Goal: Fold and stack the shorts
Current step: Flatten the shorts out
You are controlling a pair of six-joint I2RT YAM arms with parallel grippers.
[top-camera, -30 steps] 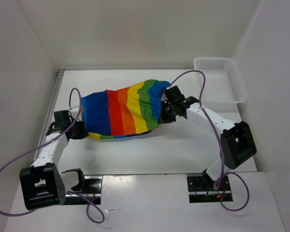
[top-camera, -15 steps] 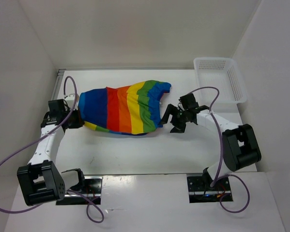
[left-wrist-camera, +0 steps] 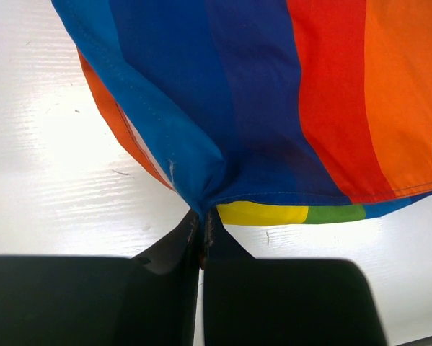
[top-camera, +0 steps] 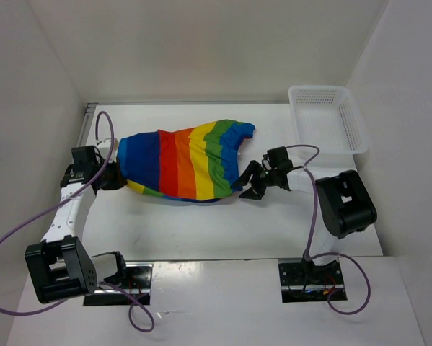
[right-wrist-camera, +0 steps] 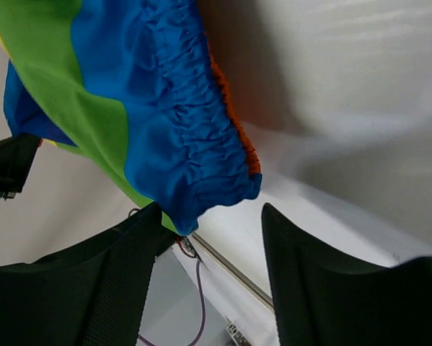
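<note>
The rainbow-striped shorts (top-camera: pixel 183 162) lie spread across the middle of the table, blue end to the left, green and blue waistband end to the right. My left gripper (top-camera: pixel 115 177) is shut on the blue left corner of the shorts (left-wrist-camera: pixel 201 194), its jaws pinched on the fabric. My right gripper (top-camera: pixel 250 180) is open and empty, just to the right of the shorts' lower right edge. In the right wrist view the gathered blue waistband (right-wrist-camera: pixel 194 144) hangs just above the open fingers (right-wrist-camera: pixel 302 274). The white drawstring is hidden.
A white plastic mesh basket (top-camera: pixel 327 119) stands at the back right of the table. White walls close in the left, back and right sides. The arm bases and purple cables (top-camera: pixel 28 231) sit at the near edge.
My right gripper has opened and come down by the shorts' right end. The shorts have settled flatter. My left gripper moved slightly up and back, still holding.
</note>
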